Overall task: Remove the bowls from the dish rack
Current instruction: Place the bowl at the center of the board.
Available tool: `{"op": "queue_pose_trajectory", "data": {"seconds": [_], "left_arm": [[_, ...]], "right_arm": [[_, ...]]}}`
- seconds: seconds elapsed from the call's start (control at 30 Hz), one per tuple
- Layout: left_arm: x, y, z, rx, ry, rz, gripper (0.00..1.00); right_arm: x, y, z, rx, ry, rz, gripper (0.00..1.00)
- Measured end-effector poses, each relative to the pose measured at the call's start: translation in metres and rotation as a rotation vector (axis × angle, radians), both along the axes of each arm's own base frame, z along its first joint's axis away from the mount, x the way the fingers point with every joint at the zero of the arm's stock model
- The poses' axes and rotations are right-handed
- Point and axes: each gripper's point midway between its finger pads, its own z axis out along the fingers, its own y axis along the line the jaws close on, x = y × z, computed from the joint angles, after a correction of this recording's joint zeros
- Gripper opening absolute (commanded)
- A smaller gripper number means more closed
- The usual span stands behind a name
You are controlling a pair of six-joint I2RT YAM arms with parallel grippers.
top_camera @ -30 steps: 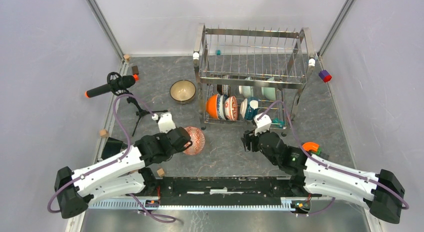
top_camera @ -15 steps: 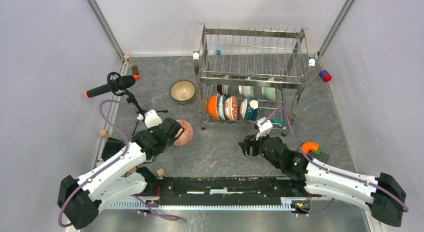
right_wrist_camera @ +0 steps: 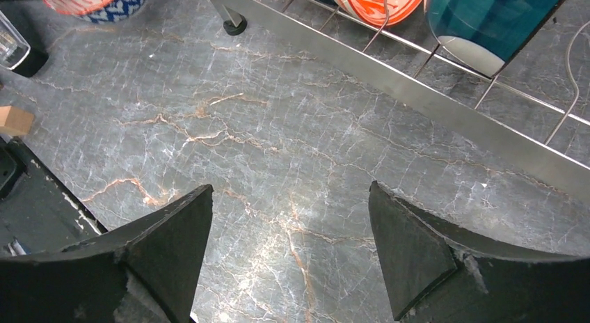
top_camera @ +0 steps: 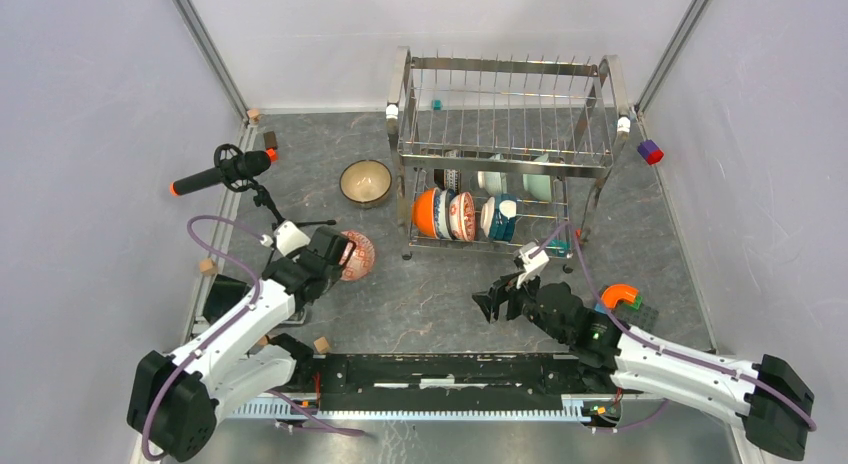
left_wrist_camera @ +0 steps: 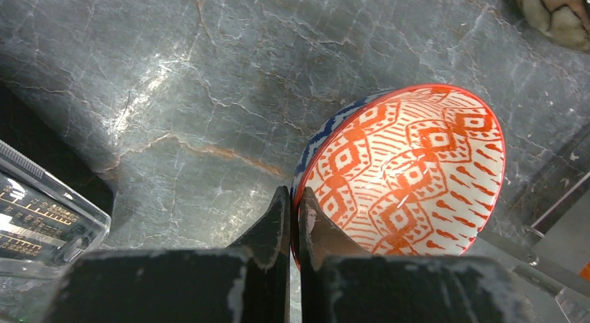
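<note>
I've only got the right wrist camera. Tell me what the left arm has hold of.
Observer: The left gripper is shut on the rim of the red patterned bowl, out to the left of the dish rack.
Operator: Report any other bowl that's off the rack.
Observer: One tan bowl stands upright near the rack's left legs, apart from the held one.
Operator: Give me the rack's top tier.
Observer: No bowls up there. The ones remaining all stand on edge in the lower tier.
</note>
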Motion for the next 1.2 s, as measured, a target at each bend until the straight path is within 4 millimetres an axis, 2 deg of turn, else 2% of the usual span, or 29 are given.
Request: {"op": "queue_pose_trajectory", "data": {"seconds": [0.23, 0.43, 0.6, 0.87, 1.2], "left_arm": [[-0.007, 0.009, -0.022, -0.008, 0.032, 0.031, 0.02], [0.0, 0.006, -0.024, -0.047, 0.002, 0.04, 0.02], [0.0, 0.006, -0.025, -0.052, -0.003, 0.038, 0.2], [-0.005, 0.004, -0.028, -0.067, 0.003, 0.028, 0.38], [-0.008, -0.001, -0.014, -0.116, -0.043, -0.002, 0.79]], "right_arm": [[0.005, -0.004, 0.01, 0.047, -0.015, -0.051, 0.94], [0.011, -0.011, 0.019, 0.075, -0.041, -0.104, 0.98], [0.017, -0.025, 0.023, 0.101, -0.073, -0.178, 0.98], [0.022, -0.036, 0.027, 0.1, -0.105, -0.229, 0.98], [0.024, -0.042, 0.025, 0.051, -0.131, -0.236, 0.98]]}}
